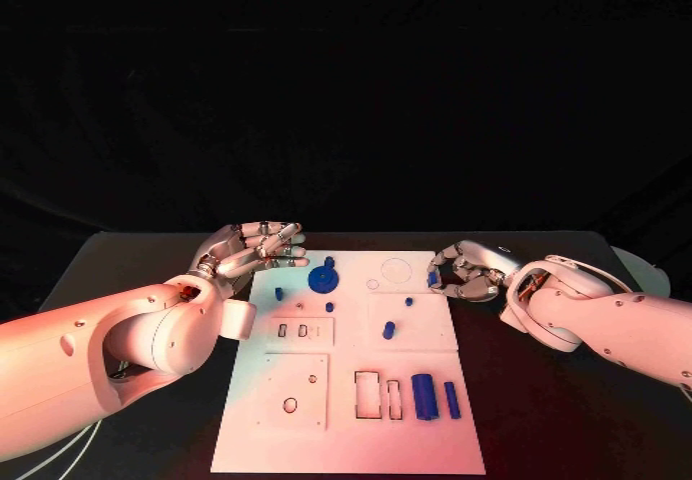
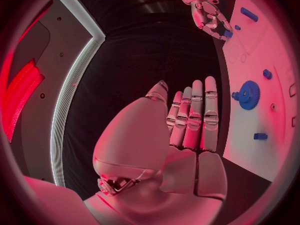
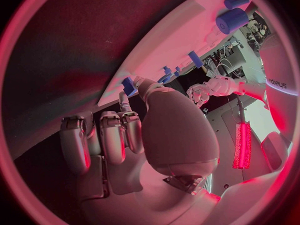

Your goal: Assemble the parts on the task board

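The long blue peg (image 1: 424, 396) lies near the front of the white board (image 1: 274, 440), pointing away from the robot. Farther back, the right hand (image 1: 464, 270) pinches a small blue piece (image 3: 129, 86) at the board's edge. The left hand (image 1: 248, 250) is flat, holding nothing.

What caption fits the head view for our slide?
Both hands, left hand and right hand, flank the white task board with its blue gear.
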